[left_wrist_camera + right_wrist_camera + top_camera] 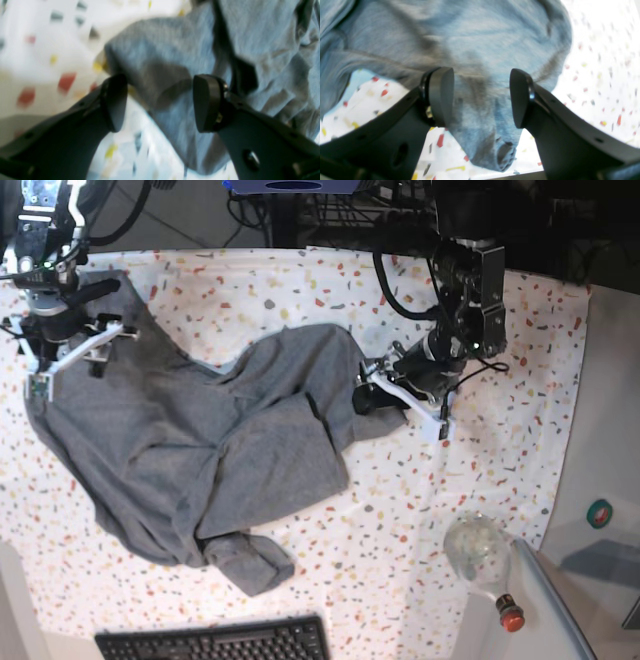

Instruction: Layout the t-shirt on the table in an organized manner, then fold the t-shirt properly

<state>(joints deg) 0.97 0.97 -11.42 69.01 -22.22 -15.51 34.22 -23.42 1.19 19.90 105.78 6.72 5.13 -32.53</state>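
T-shirt (200,440) crumpled on table (400,530) in base view, wrist views show both jaws parted astride loose folds

bright even overhead light, blurred fisheye wrist views, blown-out whites, sharper base view

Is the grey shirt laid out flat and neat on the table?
No, the t-shirt lies crumpled and twisted across the table.

The base view looks straight down from high up on the whole table (500,330). Each wrist view sits close behind its fingers, facing the t-shirt (200,440): the left at the shirt's 3 o'clock edge, the right at its 10 o'clock corner.
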